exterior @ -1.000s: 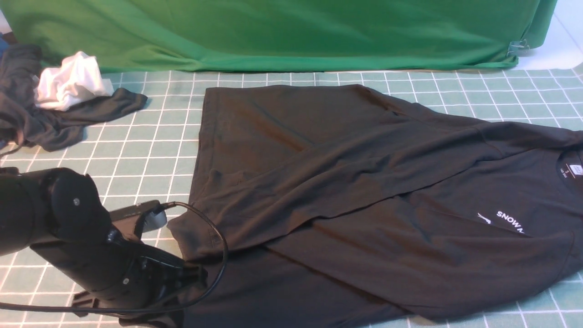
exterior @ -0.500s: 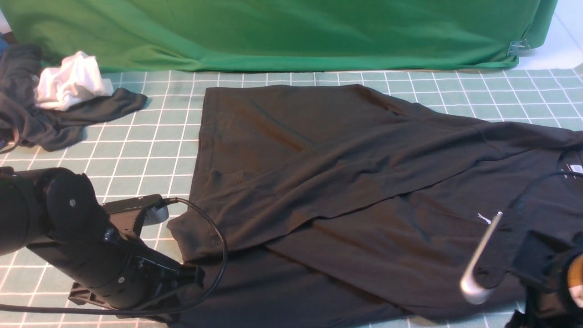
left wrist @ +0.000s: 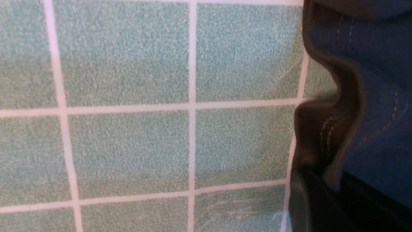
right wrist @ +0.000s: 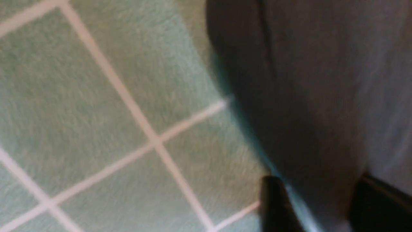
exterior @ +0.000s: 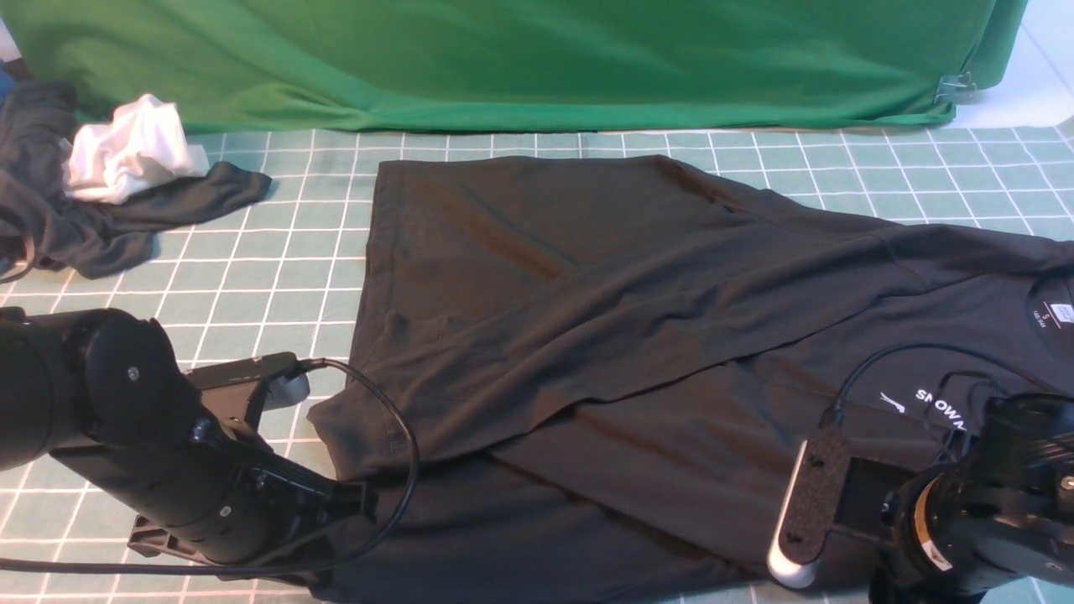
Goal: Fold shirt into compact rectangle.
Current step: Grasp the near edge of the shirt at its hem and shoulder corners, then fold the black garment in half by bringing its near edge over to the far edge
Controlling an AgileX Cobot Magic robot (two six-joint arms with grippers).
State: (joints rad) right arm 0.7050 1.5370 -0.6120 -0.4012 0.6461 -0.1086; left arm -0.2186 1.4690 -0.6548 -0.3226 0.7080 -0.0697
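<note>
- Left wrist view: the left gripper (left wrist: 310, 193) is seen closed, and the stitched hem of the shirt (left wrist: 370, 96) is pinched in it. The hem is rippled just beside the fingers.
- The right gripper (right wrist: 325, 206) is shown blurred in the right wrist view. Its fingers (right wrist: 276, 206) are held apart, and the shirt's edge lies between them. Whether the cloth is touched cannot be told.
- In the front view, the left gripper is placed at the shirt's near left corner. The right arm (exterior: 990, 512) is held low over the near right edge, just below the print (exterior: 931, 403).
- The shirt is spread flat across the mat (exterior: 277, 277). Its collar and label (exterior: 1061, 312) are turned to the right, and a sleeve is laid diagonally over the body.
- A grey cloth (exterior: 109, 226) and a white cloth (exterior: 130, 155) are bunched together at the far left, well apart from the shirt.
- A green backdrop (exterior: 503, 59) is hung along the mat's far edge.
</note>
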